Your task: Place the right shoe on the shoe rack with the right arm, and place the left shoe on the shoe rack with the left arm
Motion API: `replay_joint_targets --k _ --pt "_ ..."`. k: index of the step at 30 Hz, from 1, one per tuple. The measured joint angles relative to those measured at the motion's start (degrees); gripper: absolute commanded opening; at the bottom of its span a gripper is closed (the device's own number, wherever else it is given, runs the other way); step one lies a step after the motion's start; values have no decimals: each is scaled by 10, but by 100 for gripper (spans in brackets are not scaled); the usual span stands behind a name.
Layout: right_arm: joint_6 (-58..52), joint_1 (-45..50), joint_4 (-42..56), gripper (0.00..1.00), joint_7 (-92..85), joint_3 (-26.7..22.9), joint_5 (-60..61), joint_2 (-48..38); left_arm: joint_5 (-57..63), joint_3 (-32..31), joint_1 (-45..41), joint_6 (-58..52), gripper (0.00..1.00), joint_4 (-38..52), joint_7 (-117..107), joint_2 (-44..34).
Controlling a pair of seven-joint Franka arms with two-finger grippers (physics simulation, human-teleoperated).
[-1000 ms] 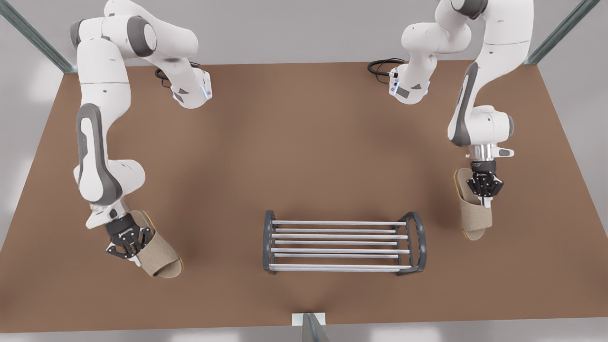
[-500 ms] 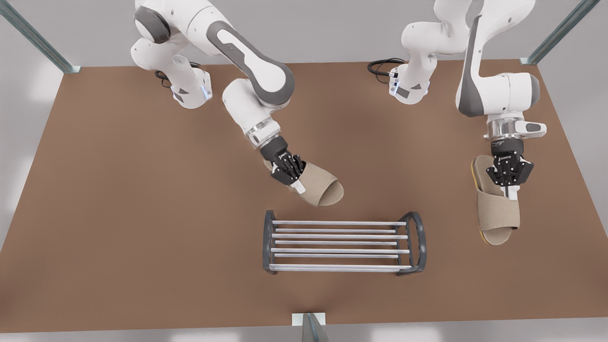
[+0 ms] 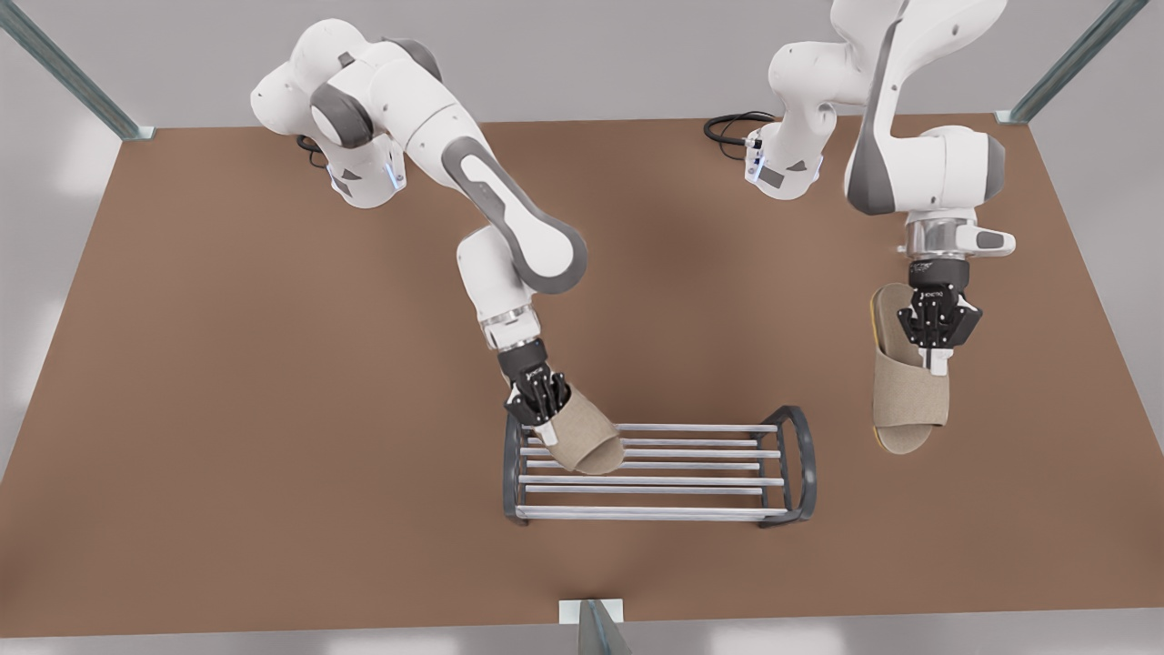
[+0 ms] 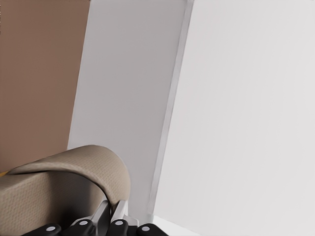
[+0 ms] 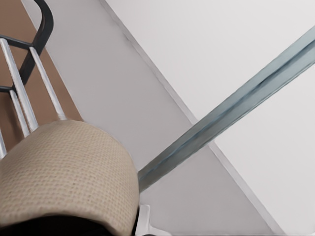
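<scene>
One shoe rack (image 3: 655, 466) stands on the brown table (image 3: 273, 409). Two beige slippers are each gripped. The right gripper (image 3: 543, 409) holds the right shoe (image 3: 582, 437) over the rack's end. The left gripper (image 3: 937, 341) holds the left shoe (image 3: 905, 391) beside the rack, well apart.

Two glossy white arms with rounded links, dark grey joint caps and long grey side panels, silver wrist rings, black two-finger grippers (image 3: 546, 411) (image 3: 937, 350) with pale fingertips, looped black cables (image 3: 732, 125) at white bases
</scene>
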Motion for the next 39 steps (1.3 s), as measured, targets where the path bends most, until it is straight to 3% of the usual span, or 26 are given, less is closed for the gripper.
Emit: replay_joint_targets --k 9,19,20,21,39 --pt "5 7 60 21 7 -5 -1 65 -1 -21 -2 18 21 71 -6 61" --pt "5 8 109 22 11 -8 -3 119 -1 -27 -23 28 21 79 -11 68" --pt "5 8 109 71 12 -8 -4 119 -1 -27 -23 29 21 80 -12 68" --pt "5 8 109 100 13 -7 -4 119 -1 -27 -22 30 21 81 -12 68" --pt "5 19 99 100 41 -5 -6 113 -2 -27 -2 38 21 88 -17 68"
